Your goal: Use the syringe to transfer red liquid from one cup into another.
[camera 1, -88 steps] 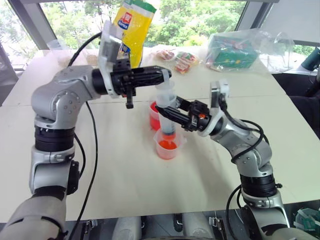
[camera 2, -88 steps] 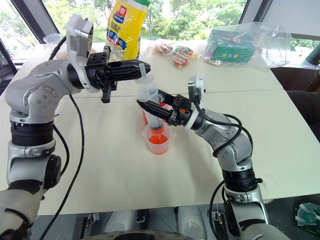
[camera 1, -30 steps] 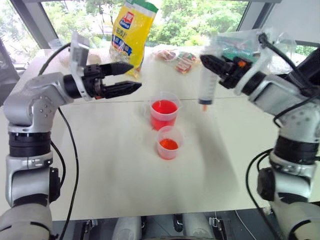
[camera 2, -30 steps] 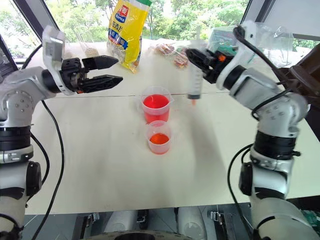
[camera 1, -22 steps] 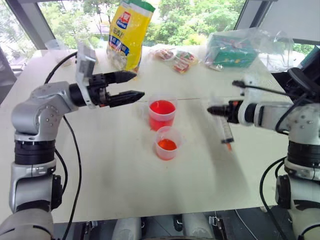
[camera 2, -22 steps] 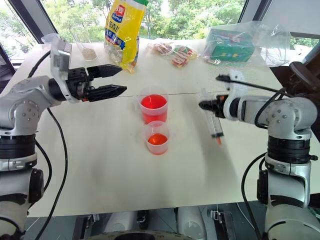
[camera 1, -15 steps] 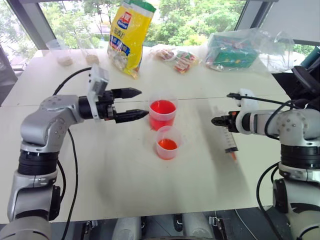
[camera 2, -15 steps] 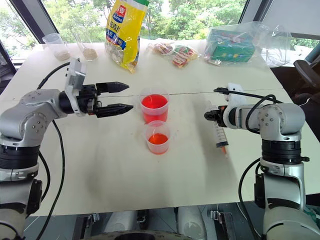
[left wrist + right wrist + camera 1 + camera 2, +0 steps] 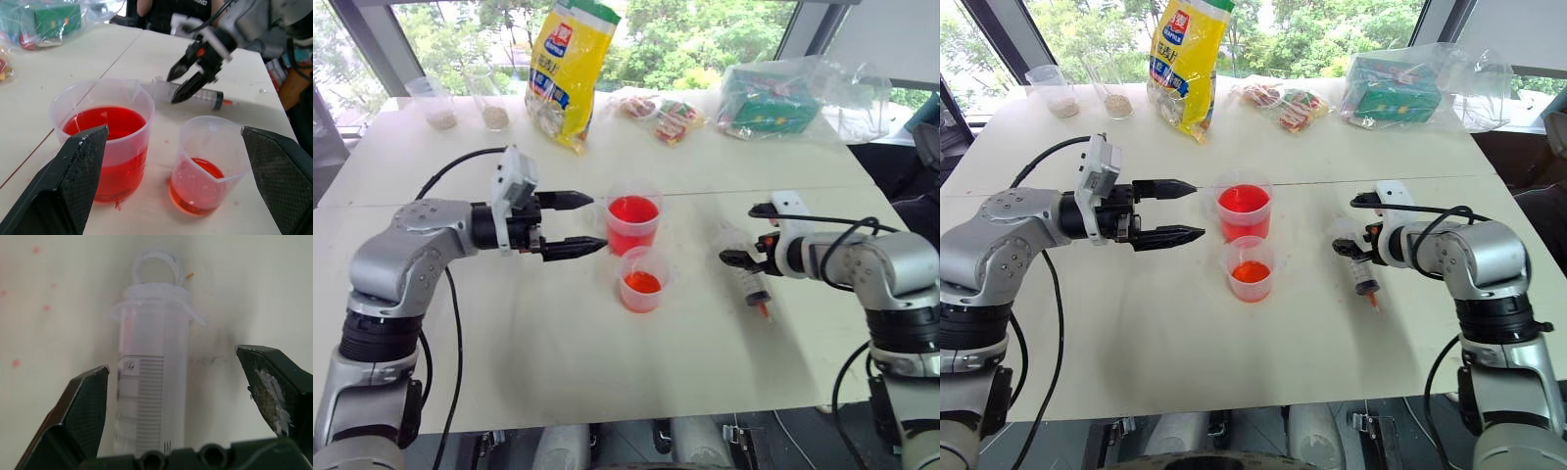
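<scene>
The syringe (image 9: 751, 279) lies flat on the white table, right of the cups, orange tip toward me. My right gripper (image 9: 732, 257) is open just above its plunger end; in the right wrist view the barrel (image 9: 151, 377) rests between the spread fingers (image 9: 88, 406), untouched. The taller cup (image 9: 632, 223) holds red liquid (image 9: 105, 122) high up. The smaller cup (image 9: 642, 280) stands in front of it, red only low down. My left gripper (image 9: 599, 222) is open and empty, pointing level at the taller cup from the left, close to it.
At the back of the table stand a yellow bag (image 9: 566, 69), snack packets (image 9: 658, 113), a green box in a clear bag (image 9: 773, 98) and two small cups of beige powder (image 9: 433, 103). Small red drops (image 9: 17, 363) spot the table near the syringe.
My right gripper came down from above the table, laid the syringe flat and opened off it. The left gripper sank a little, toward the taller cup.
</scene>
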You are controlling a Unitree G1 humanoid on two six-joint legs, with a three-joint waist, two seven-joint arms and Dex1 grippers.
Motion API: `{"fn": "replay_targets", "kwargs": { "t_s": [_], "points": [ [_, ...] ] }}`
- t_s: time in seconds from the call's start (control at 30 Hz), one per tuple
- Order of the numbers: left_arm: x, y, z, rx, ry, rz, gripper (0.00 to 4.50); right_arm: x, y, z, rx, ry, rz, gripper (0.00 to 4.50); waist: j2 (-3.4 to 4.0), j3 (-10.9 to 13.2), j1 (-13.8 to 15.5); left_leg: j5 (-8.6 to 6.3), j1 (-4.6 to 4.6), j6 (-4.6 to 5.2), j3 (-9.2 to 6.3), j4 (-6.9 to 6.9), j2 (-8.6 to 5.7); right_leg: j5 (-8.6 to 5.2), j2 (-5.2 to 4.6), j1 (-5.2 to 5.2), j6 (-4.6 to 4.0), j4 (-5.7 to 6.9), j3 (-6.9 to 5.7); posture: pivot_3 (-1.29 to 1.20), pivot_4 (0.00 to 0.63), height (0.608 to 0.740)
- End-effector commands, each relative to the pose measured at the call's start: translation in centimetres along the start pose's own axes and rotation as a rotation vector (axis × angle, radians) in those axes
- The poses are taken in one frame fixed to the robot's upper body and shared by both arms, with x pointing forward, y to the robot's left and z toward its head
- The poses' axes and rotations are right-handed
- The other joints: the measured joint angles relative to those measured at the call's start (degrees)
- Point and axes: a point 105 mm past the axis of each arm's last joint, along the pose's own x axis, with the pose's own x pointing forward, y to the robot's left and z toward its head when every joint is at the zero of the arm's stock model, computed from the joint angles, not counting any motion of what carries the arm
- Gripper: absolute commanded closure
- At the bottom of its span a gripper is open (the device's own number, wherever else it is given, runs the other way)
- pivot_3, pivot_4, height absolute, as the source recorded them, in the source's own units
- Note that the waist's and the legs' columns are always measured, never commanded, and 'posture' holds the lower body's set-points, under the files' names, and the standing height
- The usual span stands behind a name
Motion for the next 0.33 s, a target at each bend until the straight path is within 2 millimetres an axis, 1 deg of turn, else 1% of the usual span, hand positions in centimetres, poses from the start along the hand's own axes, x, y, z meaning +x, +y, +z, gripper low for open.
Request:
{"fn": "replay_targets", "kwargs": {
  "t_s": [0.03,0.07,0.17,0.27,0.33],
  "points": [
    [-0.4,-0.4,1.4,0.046,-0.017,-0.004,0.0,-3.4,0.6,2.2,-0.071,-0.106,0.053,0.02,-0.01,0.0,0.0,0.0,0.0,0.0,-0.01,0.0,0.01,0.0,0.02,0.01,0.0,-0.01,0.0,0.0,0.15,0.74],
    [-0.5,-0.4,1.4,0.045,-0.015,0.001,0.0,-4.4,1.0,2.5,-0.096,-0.127,0.086,0.02,0.0,0.0,0.0,0.0,0.0,0.0,-0.01,0.0,0.02,0.0,0.02,0.01,0.0,-0.01,-0.01,0.0,0.15,0.74],
    [-0.7,-0.4,1.4,0.041,-0.008,0.01,0.0,-6.5,2.2,2.8,-0.16,-0.17,0.161,0.02,-0.02,0.0,0.1,0.0,0.0,0.0,-0.04,0.0,0.02,-0.01,0.01,0.03,0.01,-0.03,-0.02,0.0,0.15,0.74],
    [-1.0,-0.8,1.1,0.034,0.01,0.016,0.0,-9.5,3.9,2.1,-0.221,-0.17,0.284,0.02,-0.03,0.0,0.2,-0.01,-0.01,0.0,-0.04,0.0,0.02,-0.02,0.0,0.03,0.01,-0.05,-0.02,0.0,0.15,0.74],
    [-1.2,-0.9,1.0,0.028,0.023,0.018,0.0,-10.4,4.4,1.6,-0.256,-0.157,0.319,0.02,-0.03,0.0,0.2,-0.01,0.0,0.01,-0.03,-0.01,0.02,-0.02,-0.01,0.03,0.02,-0.06,-0.01,0.0,0.15,0.74]
  ]
}}
